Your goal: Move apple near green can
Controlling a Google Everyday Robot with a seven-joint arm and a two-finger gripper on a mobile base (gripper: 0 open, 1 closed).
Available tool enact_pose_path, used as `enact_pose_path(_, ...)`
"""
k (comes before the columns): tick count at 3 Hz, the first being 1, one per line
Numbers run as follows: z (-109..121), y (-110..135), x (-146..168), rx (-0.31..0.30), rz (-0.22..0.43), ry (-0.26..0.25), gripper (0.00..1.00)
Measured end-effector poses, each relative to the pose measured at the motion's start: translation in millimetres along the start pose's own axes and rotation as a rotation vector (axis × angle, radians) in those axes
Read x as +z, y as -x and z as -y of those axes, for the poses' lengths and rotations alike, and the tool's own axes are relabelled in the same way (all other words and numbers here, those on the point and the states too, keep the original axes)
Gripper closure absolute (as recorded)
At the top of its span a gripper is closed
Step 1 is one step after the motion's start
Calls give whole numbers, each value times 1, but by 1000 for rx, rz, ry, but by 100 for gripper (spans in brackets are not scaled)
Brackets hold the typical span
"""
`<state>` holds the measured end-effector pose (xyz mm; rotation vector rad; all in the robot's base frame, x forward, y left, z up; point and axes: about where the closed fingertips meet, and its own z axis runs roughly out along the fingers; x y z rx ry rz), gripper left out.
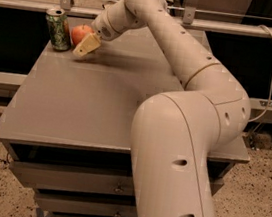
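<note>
Apple (80, 33): I see it at the far left corner of the grey table (90, 109), seemingly resting on the surface, though its underside is hidden from me
Green can (58, 29): upright at the same corner, on the apple's left in my view, silver top facing up
Gap between the two: the apple is just beside the can; I cannot tell whether they touch or a sliver of table shows between them
Gripper (86, 44): right at the apple, its pale yellow tip low over the table on the side of the fruit nearest me and away from the can
Grip: the jaws are standing apart, not clamped on the apple; the far side of the tool is hidden behind the fruit
Arm (185, 117): stretched from the bottom right across the whole table, wrist angled down toward the corner
Done, as I judge it: the placement itself, since the apple already sits close against the can, which is what the task asks
Left, as I judge it: draw the tool away toward me
Risk I would watch: the can is slim and close by, so a sideways nudge through the apple could tip it or push it off the far edge; the apple could also roll
</note>
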<state>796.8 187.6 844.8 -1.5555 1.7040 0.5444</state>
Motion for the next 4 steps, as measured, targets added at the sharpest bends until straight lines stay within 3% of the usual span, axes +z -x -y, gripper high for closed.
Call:
enact_pose_path(1, -3, -9, -11, 10, 5, 4, 0)
enact_pose_path(2, -4, -24, -42, 46, 56, -18, 0)
enact_pose_path(3, -2, -54, -100, 69, 140, -76, 0)
enact_pose_path(4, -5, -84, -173, 83, 227, -170, 0)
